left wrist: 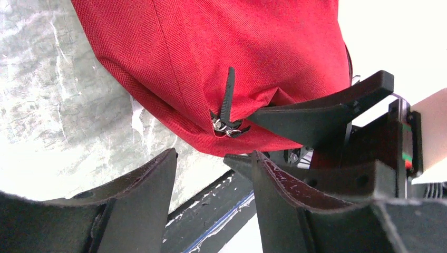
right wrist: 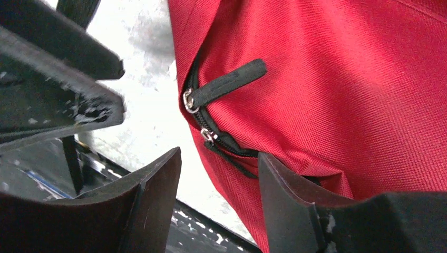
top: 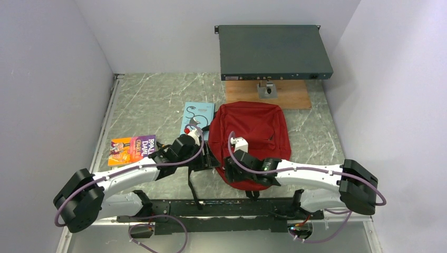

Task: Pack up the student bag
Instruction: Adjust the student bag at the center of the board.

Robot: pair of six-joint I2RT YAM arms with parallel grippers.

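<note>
The student bag [top: 255,132], dark red, lies flat in the middle of the table, its lower left corner between my two grippers. My left gripper [top: 211,159] is open and empty just left of that corner; in the left wrist view [left wrist: 213,158] the bag [left wrist: 221,52] and its zipper pulls [left wrist: 227,125] lie just beyond the fingertips. My right gripper [top: 232,167] is open at the same corner. In the right wrist view [right wrist: 219,158] one fingertip [right wrist: 274,174] touches the bag's fabric [right wrist: 342,95] below the black zipper pull [right wrist: 226,84]. A teal book [top: 196,118] and an orange-purple book [top: 132,149] lie left of the bag.
A grey rack unit [top: 274,52] and a wooden board [top: 266,95] stand behind the bag. A black strap [top: 193,190] trails from the bag to the black rail [top: 221,206] at the front edge. White walls close in both sides.
</note>
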